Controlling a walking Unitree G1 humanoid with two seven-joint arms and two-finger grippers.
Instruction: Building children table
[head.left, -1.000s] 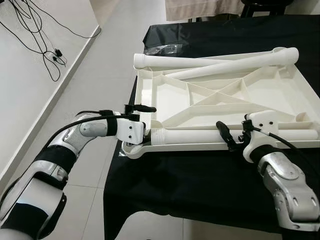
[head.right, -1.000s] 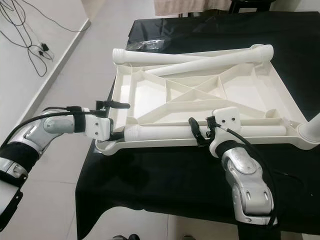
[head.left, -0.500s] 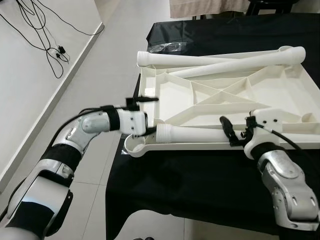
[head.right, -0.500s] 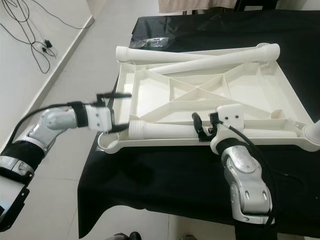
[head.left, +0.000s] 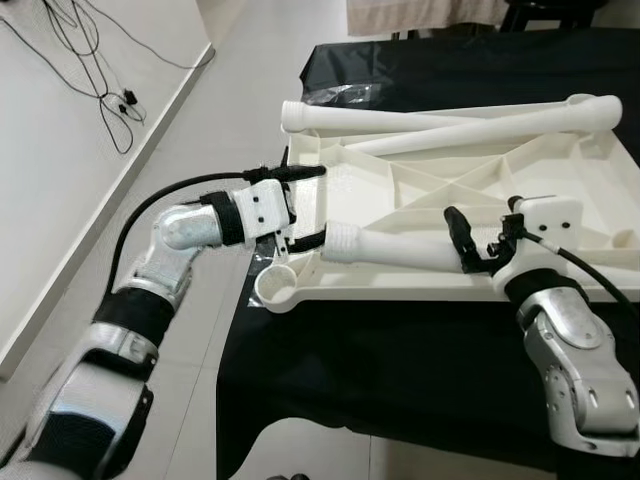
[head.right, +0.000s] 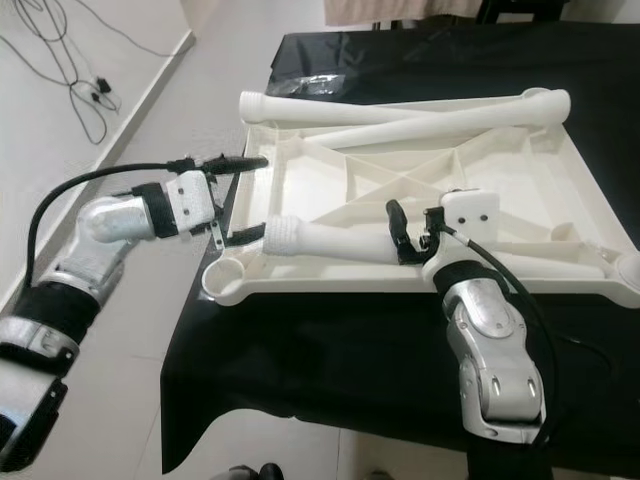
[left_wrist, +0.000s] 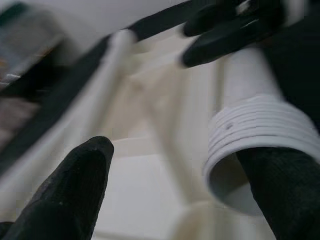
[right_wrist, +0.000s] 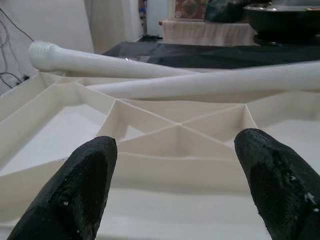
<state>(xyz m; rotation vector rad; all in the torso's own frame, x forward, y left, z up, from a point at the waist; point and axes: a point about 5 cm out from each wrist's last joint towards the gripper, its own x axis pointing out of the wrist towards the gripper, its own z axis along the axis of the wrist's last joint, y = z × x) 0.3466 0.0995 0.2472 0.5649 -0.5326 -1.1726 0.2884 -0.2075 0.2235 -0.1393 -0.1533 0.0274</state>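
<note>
A white plastic tabletop lies underside up on a black-covered table. A white leg rests across its near edge, threaded end pointing left, just clear of the round corner socket. My left gripper is open wide at that end, and its lower finger is inside the leg's hollow end. My right gripper sits over the middle of the leg, fingers spread apart, facing the tabletop's crossed ribs. Two more legs lie along the far edge.
The table's left edge drops to a pale tiled floor with black cables by the wall. A clear plastic bag lies behind the tabletop. Bare black cloth lies in front of the tabletop.
The leg's threaded end has moved from beside the corner socket, rising and shifting right. My left gripper rose and moved in over the tabletop's corner with it. The right gripper stayed on the leg.
</note>
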